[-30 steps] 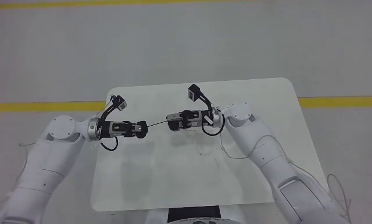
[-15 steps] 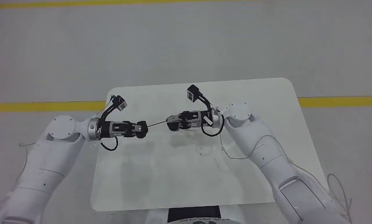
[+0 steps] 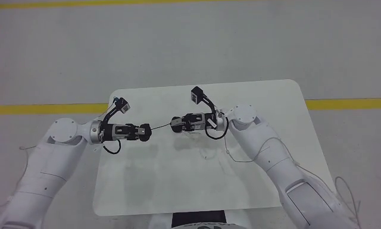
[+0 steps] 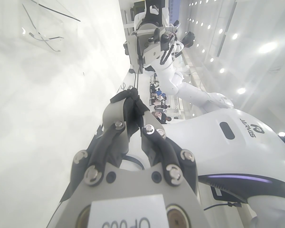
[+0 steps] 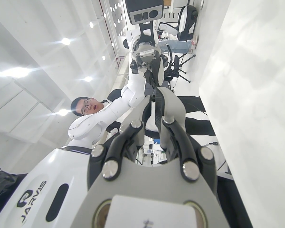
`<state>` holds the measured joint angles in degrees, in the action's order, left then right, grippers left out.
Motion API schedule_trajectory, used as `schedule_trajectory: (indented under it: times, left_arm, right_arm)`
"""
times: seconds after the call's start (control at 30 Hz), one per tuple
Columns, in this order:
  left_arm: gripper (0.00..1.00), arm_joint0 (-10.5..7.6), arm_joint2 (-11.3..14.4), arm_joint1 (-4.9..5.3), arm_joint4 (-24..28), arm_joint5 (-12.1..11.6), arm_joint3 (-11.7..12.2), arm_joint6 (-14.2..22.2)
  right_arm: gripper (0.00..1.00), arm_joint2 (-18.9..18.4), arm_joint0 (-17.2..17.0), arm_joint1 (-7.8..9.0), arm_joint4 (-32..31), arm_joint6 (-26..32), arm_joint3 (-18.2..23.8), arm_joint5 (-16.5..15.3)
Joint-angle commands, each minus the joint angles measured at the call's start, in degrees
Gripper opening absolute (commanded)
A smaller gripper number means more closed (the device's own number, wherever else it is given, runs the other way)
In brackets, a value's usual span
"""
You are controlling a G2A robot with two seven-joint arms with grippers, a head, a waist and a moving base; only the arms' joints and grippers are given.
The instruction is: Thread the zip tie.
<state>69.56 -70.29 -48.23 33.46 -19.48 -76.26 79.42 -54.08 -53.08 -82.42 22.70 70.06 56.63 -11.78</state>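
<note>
Black zip tie (image 3: 159, 128), held between two claws above the white surface (image 3: 196, 181); threading in hand, not seen finished.
Left claw (image 3: 146, 132) pinched narrow on one end, right claw (image 3: 174, 124) pinched narrow on the other. Tie spans the gap between them, clear of the surface. Whether the tip is through the head is too small to tell; pulling through is judged still to do. Against the earlier frame, right claw has closed further in place; left claw unmoved.
</note>
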Motion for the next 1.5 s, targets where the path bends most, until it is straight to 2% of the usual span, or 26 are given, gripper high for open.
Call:
schedule_trajectory:
  times: [0.0,0.37,0.4,0.43,0.47,1.03,1.13,1.2,1.3,1.47]
  left_arm:
    - [0.00,0.00,0.0,0.00,0.0,0.0,0.0,0.0]
    - [0.00,0.00,0.0,0.00,0.0,0.0,0.0,0.0]
    - [0.40,0.00,0.0,0.00,0.0,0.0,0.0,0.0]
    - [0.73,0.00,0.0,0.00,0.0,0.0,0.0,0.0]
    - [1.00,0.00,0.0,0.00,0.0,0.0,0.0,0.0]
    - [1.00,0.00,0.0,0.00,0.0,0.0,0.0,0.0]
    - [1.00,0.93,0.2,-0.24,1.6,0.0,-1.0,-2.5]
    - [1.00,1.40,-0.3,-0.57,4.5,0.0,-1.5,-3.2]
    - [1.00,1.59,-0.7,-1.28,4.0,0.0,-2.3,-3.9]
    - [1.00,1.68,-0.4,-3.37,4.9,0.0,-2.8,-4.6]
  right_arm:
    - [0.02,0.1,0.0,0.03,0.1,-0.1,0.0,0.0]
    - [0.00,0.3,0.1,0.28,0.5,-0.6,0.2,-0.1]
    - [0.00,0.3,0.0,0.31,0.6,-0.7,0.2,-0.1]
    - [0.00,0.3,-0.1,0.34,0.8,-0.9,0.3,-0.2]
    - [0.00,0.2,-0.1,0.37,0.9,-1.0,0.3,-0.2]
    - [0.00,0.0,-1.1,0.48,2.4,-3.0,0.8,-0.4]
    - [0.00,-0.7,-2.8,0.50,5.7,-3.6,2.2,-1.4]
    - [0.00,-1.1,-3.5,0.49,7.6,-3.3,2.4,-2.1]
    - [0.00,-1.3,-4.0,0.37,10.4,-2.6,2.0,-3.1]
    - [0.00,-1.1,-4.1,0.04,13.4,-1.7,0.6,-4.3]
